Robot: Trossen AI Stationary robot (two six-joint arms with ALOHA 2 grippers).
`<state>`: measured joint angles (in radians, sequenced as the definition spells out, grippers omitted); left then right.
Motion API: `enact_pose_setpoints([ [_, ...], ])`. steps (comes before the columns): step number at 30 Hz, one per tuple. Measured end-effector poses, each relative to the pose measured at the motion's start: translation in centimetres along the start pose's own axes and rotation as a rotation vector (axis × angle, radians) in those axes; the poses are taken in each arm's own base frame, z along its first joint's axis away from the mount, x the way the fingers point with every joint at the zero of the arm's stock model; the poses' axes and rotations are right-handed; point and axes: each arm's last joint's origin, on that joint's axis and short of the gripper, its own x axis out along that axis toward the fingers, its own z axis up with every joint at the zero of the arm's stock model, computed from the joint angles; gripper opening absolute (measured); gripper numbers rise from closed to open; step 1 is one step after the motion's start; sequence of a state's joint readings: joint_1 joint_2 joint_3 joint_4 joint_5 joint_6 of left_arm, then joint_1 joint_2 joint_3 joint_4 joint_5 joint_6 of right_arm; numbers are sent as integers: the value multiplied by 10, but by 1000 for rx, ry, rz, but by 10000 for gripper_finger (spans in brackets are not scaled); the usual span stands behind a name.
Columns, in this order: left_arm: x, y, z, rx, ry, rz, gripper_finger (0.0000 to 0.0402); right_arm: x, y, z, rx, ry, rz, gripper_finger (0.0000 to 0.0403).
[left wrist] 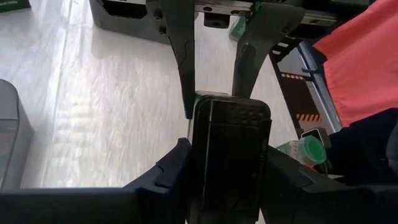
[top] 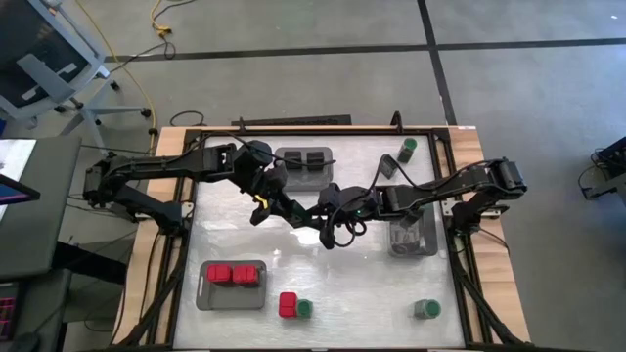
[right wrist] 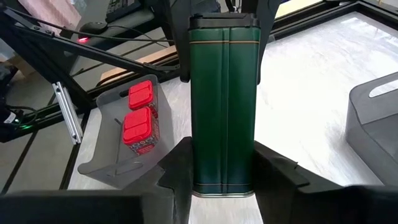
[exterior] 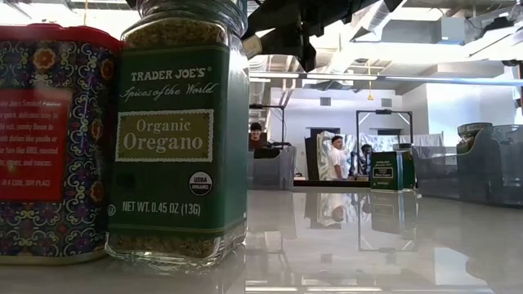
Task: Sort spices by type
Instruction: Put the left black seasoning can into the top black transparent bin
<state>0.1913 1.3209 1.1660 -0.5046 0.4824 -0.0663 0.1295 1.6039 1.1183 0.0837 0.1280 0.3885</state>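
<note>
Left to right:
- Near-left grey tray (top: 203, 289): two red boxy spices (top: 233, 275) side by side, flip-top lids. Right wrist view shows patterned sides on them; the high view shows only the red tops.
- Just right of that tray, loose on the white glossy table (top: 362, 284): one red box (top: 288, 305) touching a green-lidded jar (top: 304, 309). The low view reads the jar's label as organic oregano: clear glass, dried herb inside.
- Far centre tray (top: 305, 176): two black cube-like spices (top: 305, 159).
- Mid-table, above the surface: left gripper (left wrist: 229, 152) is clenched on a dark tin (left wrist: 229, 180). Right gripper (right wrist: 224, 148) is clamped on the same tin from the opposite end.
- Tin is a tall, rectangular box. It looks near black with a dotted top in the left wrist view, but dark green metal with thin gold lines in the right wrist view. In the high view the arms hide it.
- Right grey tray (top: 426, 244): holds jars, count unclear.
- Lone jars: far right (top: 407, 149) and near right (top: 425, 309).
</note>
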Motion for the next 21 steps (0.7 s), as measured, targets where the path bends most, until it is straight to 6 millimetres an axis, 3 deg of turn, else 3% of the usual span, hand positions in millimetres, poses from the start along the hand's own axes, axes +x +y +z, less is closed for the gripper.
enact_pose_setpoints([
  [16, 0, 0, 0, -36, 0, 4, 129, 0, -5, 2, 33, -4, -10, 203],
  [21, 0, 0, -1, -43, 12, 5, 129, -7, -9, 10, 42, -23, -18, 243],
])
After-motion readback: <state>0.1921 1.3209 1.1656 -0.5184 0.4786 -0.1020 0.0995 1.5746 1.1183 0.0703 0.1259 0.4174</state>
